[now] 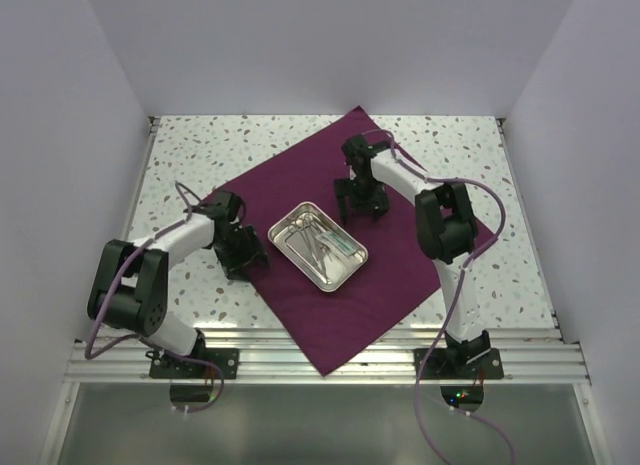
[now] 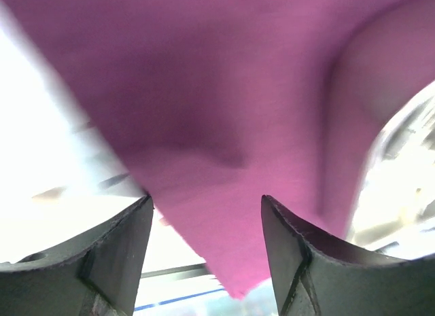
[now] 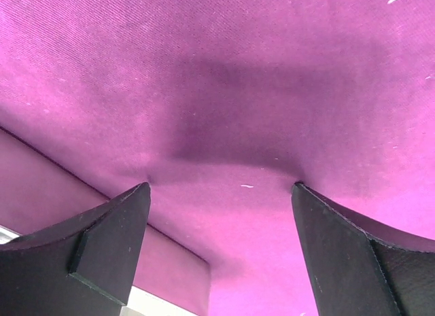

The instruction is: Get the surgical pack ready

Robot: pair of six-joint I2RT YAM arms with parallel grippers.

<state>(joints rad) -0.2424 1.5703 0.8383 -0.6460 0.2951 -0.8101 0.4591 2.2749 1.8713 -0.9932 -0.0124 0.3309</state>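
While both arms bend low, elbows raised, over the surgical pack [image 1: 340,315] — left gripper [image 1: 241,255] and right gripper [image 1: 360,211] stand open.

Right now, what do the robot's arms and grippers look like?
The left arm and right arm have white links, bulky black joints and a lilac cable looping along each. The left gripper and right gripper are black, with two wedge-shaped fingers.

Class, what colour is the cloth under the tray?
The cloth is plain dark purple, clearest in the top external view.
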